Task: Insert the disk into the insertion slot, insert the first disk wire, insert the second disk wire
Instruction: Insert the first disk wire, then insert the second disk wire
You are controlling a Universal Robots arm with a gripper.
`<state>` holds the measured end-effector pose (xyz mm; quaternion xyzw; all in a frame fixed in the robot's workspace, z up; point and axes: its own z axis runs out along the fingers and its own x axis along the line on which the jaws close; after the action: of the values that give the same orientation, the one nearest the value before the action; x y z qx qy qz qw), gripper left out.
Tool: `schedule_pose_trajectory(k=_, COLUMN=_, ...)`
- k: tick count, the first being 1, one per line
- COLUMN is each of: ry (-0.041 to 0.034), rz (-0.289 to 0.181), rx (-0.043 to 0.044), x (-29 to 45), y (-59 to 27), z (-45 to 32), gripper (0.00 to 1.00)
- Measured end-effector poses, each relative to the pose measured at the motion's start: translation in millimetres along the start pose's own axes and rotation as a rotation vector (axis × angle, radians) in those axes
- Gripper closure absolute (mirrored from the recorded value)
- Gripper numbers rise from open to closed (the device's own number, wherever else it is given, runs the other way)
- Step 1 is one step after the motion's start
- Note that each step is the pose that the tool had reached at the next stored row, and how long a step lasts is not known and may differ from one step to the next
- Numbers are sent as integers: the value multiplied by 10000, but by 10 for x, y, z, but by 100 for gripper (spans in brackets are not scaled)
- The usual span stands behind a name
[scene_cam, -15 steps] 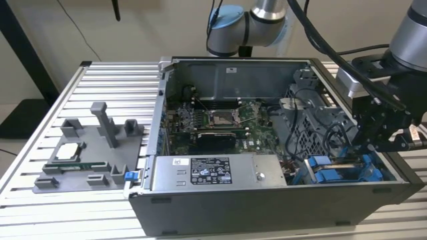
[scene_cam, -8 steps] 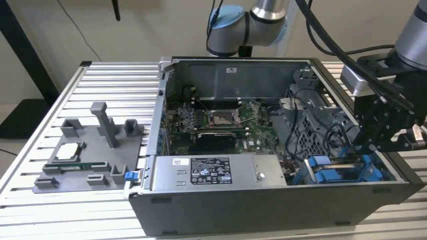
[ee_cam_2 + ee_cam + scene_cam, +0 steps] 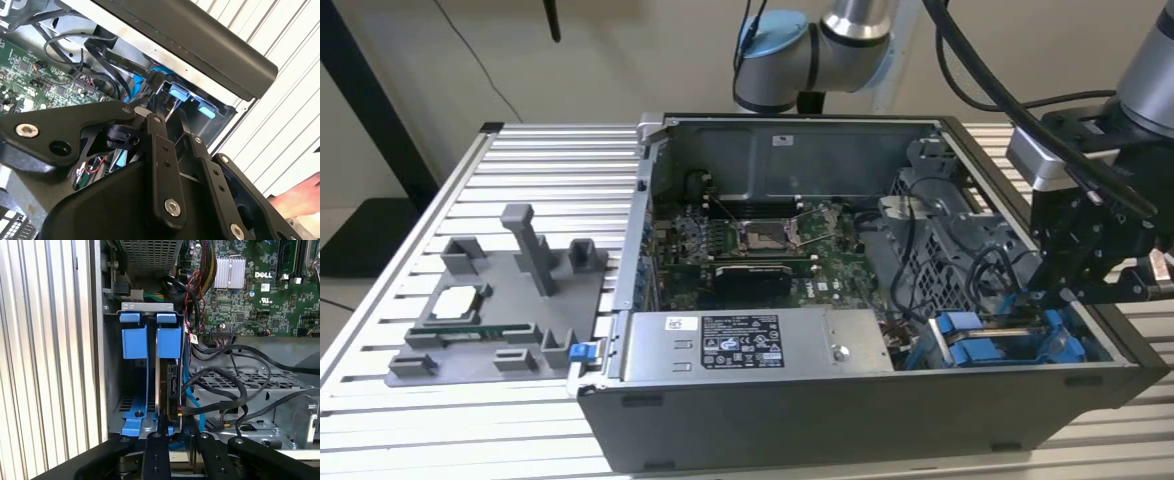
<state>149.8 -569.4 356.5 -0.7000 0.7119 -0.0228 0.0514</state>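
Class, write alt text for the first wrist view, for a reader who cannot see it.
The disk sits edge-on in the insertion slot, between blue rails, with the gripper at its near end. Black cables loop over a perforated metal cage beside the slot, and a green motherboard lies beyond.

Slatted table (image 3: 520, 160): computer case (image 3: 854, 420), grey fixture (image 3: 494, 310)

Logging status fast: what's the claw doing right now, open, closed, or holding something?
Claw: open; it is at the disk, which stands in the insertion slot.
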Motion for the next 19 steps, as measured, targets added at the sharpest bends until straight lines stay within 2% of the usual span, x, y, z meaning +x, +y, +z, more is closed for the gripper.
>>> schedule_pose_trajectory(k=11, ry=1, rz=0, rx=-14, x=0, y=-3, z=0, gripper=0)
schedule_pose_trajectory(k=15, ry=1, rz=-7, rx=-102, x=0, y=-3, z=0, gripper=0)
schedule_pose_trajectory(k=19, ry=2, rz=-18, rx=-243, x=0, y=-2, z=0, gripper=0)
